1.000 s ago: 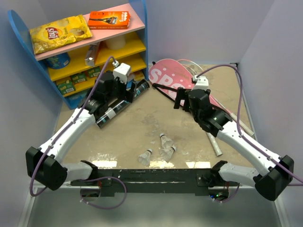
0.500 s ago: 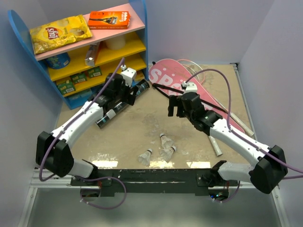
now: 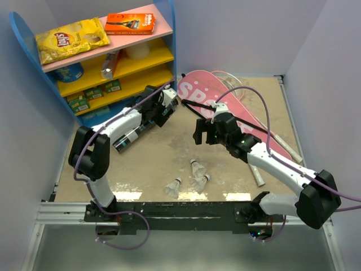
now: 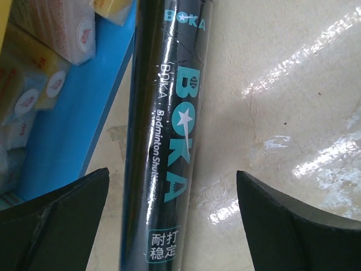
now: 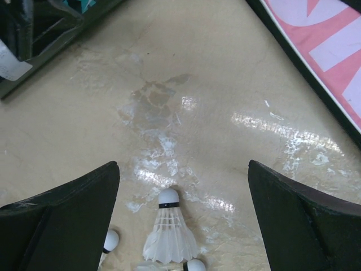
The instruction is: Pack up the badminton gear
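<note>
Plainly, both hands are spread wide and hold nothing. The left gripper (image 4: 172,189) straddles the long black tube (image 4: 169,124), which lies at the far left just beside the foot of the blue shelf (image 3: 22,28). I'd say its outer finger could jam on that shelf, or the glossy round tube could roll away as the fingers close. The right gripper (image 5: 180,192) hovers over the shuttlecocks (image 3: 196,167) lying near the middle; a clumsy descent would likely flick or crush them. The tabletop (image 3: 158,164) is beige, shiny and stained, boxed in by pale lilac walls.
</note>
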Robot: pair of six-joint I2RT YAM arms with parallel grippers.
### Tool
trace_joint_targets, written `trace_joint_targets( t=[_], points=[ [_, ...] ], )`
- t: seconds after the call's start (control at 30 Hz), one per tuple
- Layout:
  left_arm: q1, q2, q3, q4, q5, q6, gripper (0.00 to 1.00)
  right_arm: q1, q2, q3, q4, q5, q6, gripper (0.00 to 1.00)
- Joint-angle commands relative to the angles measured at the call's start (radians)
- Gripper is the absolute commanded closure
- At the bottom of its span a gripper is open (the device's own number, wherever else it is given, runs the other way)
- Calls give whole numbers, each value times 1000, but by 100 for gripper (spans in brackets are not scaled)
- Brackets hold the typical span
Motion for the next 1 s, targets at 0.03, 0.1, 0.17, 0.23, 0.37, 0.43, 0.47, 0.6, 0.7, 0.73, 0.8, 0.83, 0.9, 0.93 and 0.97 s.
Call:
trace_joint_targets(
  t=[0.03,0.1,0.17,0.23,0.37,0.43,0.47,0.6,0.7,0.73,0.8,0.83,0.9,0.93,0.97],
  points=[
    [-1,64,101,39,-20,86,2,2,-58,-6,42,-69,15,1],
    [-1,108,119,36,-18,92,2,0,-60,-6,39,-91,15,1],
    [-2,156,153,26,-17,95,2,2,-61,-5,37,-114,15,1],
    [2,182,168,30,-6,103,2,0,-68,-6,37,-137,15,1],
    [19,256,188,41,29,101,2,0,-83,-26,47,-147,13,1],
    [27,279,205,47,45,98,2,2,-83,-37,50,-144,9,1],
    [28,298,208,56,52,97,2,0,-81,-42,48,-144,7,1],
    [38,346,234,66,60,100,2,2,-78,-58,51,-137,-1,1],
    [39,368,242,73,71,112,2,2,-71,-62,50,-135,-7,1],
    [39,374,242,75,72,120,2,3,-68,-60,50,-135,-8,1],
    [39,385,241,76,76,123,2,3,-60,-57,45,-135,-10,1],
    [41,386,238,75,79,126,3,3,-60,-55,47,-138,-10,1],
    [41,383,228,78,106,128,9,2,-57,-57,48,-144,-5,1],
    [39,383,227,76,109,131,12,2,-55,-57,51,-147,-5,1],
    [41,377,224,75,131,132,19,2,-54,-57,51,-150,1,1]
  ],
)
